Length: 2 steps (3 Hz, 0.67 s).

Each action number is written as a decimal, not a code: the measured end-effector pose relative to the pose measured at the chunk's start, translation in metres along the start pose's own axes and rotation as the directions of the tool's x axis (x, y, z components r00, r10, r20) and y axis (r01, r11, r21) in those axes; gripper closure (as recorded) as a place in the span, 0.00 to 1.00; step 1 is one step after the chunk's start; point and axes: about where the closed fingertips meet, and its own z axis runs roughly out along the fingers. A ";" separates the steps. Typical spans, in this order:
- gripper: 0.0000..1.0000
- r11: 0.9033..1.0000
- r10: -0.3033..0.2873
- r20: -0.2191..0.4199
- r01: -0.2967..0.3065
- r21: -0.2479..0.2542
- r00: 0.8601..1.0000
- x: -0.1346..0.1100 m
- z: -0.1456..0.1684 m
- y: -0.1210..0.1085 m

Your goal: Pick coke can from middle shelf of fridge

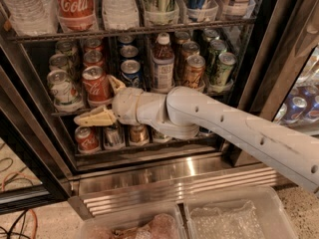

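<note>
The gripper (94,101) is seen at the front left of the middle shelf (60,112), inside the open fridge (164,176). Its fingers are spread wide apart, nothing clamped. The upper finger (116,84) is raised just right of the coke can (94,83). The lower finger (95,117) is laid out to the left, in front of the shelf edge and below the can. Contact with the can cannot be told.

The coke can is stood upright in the front row of the middle shelf, second lane from the left, with more cans lined behind it. A white-and-green can (62,87) is placed just to its left, a blue can (131,71) just to its right behind the upper finger. Further right a brown bottle (163,63), a bronze can (193,69) and a green can (223,67) are lined up on the same shelf.

The white arm (239,128) is stretched in from the lower right, across the lower rack, so part of that rack is hidden. Small cans are seen there, among them a small red can (87,139) under the gripper.

On the top rack a tall Coca-Cola bottle (75,4) is stood between clear water bottles (25,6).

Below the ribbed steel base, two clear plastic bins (234,218) are set side by side. Cables (15,193) are seen on the floor at the left. Blue cans (296,108) are visible at the far right, beyond the door frame.
</note>
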 end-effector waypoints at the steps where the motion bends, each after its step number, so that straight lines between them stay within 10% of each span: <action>1: 0.16 1.000 0.011 -0.008 -0.011 0.005 1.000 0.003 0.003 -0.001; 2: 0.22 0.997 0.051 -0.026 -0.049 0.061 0.998 0.002 0.000 0.008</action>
